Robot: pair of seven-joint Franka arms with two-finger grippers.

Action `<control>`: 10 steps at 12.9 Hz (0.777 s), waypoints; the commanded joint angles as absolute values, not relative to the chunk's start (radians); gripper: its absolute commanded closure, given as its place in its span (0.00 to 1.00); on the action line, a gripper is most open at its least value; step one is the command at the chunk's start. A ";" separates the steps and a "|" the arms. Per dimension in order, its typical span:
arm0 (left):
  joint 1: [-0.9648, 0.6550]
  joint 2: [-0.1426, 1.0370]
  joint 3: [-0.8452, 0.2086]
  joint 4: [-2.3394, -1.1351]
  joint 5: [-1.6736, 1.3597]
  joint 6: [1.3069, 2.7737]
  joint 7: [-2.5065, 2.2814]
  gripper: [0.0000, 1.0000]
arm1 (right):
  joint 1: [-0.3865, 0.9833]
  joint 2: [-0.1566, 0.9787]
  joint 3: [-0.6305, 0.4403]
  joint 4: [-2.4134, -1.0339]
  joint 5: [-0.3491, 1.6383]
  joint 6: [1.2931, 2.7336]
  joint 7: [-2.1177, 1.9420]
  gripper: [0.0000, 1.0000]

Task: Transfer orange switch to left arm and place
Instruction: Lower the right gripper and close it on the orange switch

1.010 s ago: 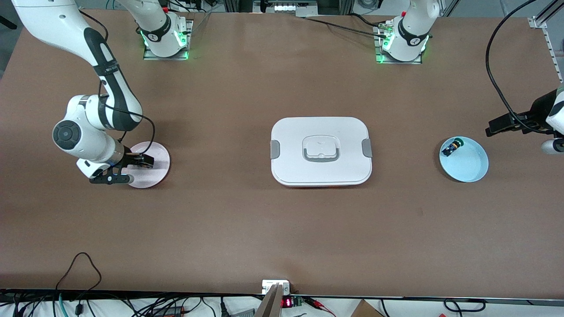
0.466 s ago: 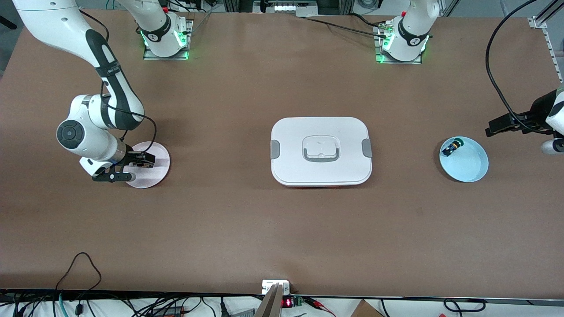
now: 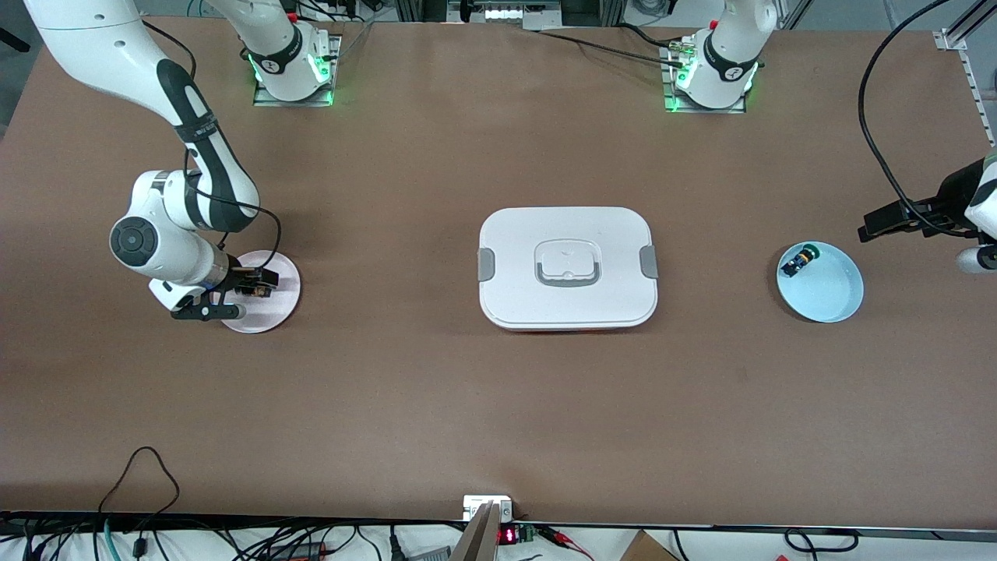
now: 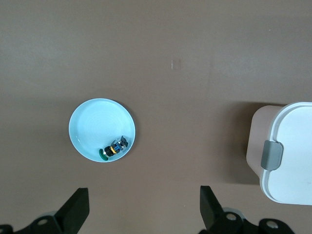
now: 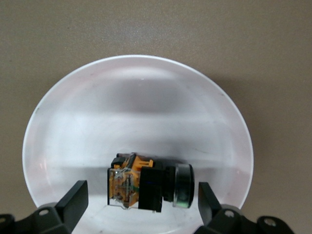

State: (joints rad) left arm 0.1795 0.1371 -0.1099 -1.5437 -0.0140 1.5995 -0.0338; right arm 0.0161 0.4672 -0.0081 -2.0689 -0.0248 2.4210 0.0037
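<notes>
The orange switch (image 5: 144, 184) lies on its side on the pale pink plate (image 3: 282, 302), its black knob end (image 5: 181, 185) beside one finger. My right gripper (image 5: 142, 197) is open and low over the plate, its fingers on either side of the switch and apart from it. In the front view the gripper (image 3: 257, 284) covers the switch. The white box (image 3: 567, 267) sits at the table's middle. My left gripper (image 4: 144, 207) is open and empty, waiting high over the table's left-arm end (image 3: 876, 224).
A light blue plate (image 3: 824, 287) at the left arm's end holds a blue-black switch with a green cap (image 3: 796, 261); both show in the left wrist view, plate (image 4: 95, 124) and switch (image 4: 113, 147). The box's corner and latch (image 4: 271, 155) show there too.
My right arm has shifted a little toward the box and settled lower over the pink plate. The left arm has not moved.
</notes>
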 commanded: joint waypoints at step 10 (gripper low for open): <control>0.179 0.141 -0.110 -1.536 -0.008 1.600 -0.034 0.00 | 0.009 0.499 -0.009 -2.074 -0.034 2.473 -0.006 0.40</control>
State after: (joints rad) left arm 0.1795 0.1386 -0.1099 -1.5437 -0.0140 1.5995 -0.0338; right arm 0.0087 0.5067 -0.0144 -2.0687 -0.0253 2.4655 0.0008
